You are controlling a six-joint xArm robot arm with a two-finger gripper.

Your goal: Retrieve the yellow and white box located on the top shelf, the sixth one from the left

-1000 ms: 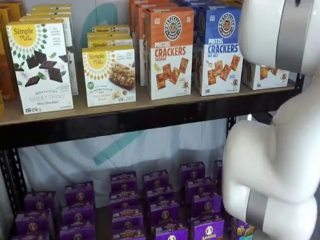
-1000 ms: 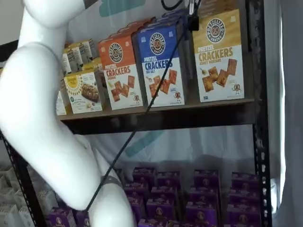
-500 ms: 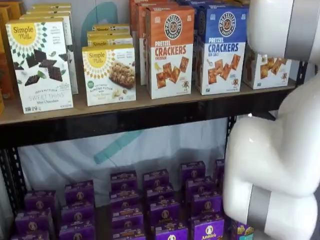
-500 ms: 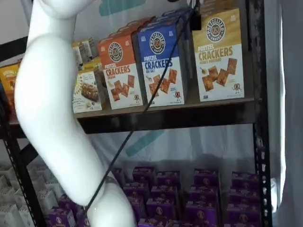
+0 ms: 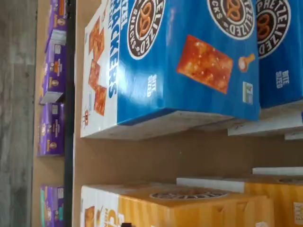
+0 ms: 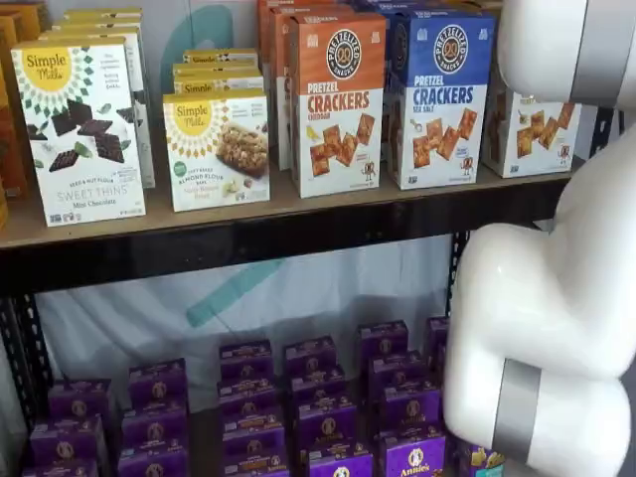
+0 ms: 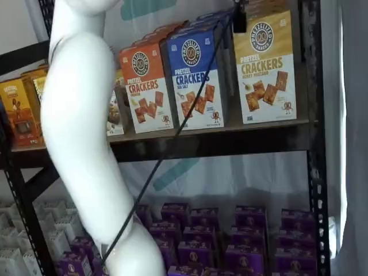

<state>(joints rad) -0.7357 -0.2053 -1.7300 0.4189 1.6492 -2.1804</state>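
Note:
The yellow and white box stands at the right end of the top shelf, beside the blue Sea Salt box. In a shelf view my white arm partly covers the yellow and white box. Only a black part of my gripper shows, hanging from the view's top edge with a cable, just at the box's upper left corner. No gap or grip can be read. The wrist view shows the yellow box top and the blue box, with bare shelf board between them.
An orange Cheddar cracker box and white Simple Mills boxes stand further left on the shelf. Several purple boxes fill the shelf below. A black upright stands right of the yellow box. My arm crosses in front.
My arm's white links have shifted up and to the right, uncovering more of the yellow and white box in one shelf view. The black gripper part stays by the box's top corner.

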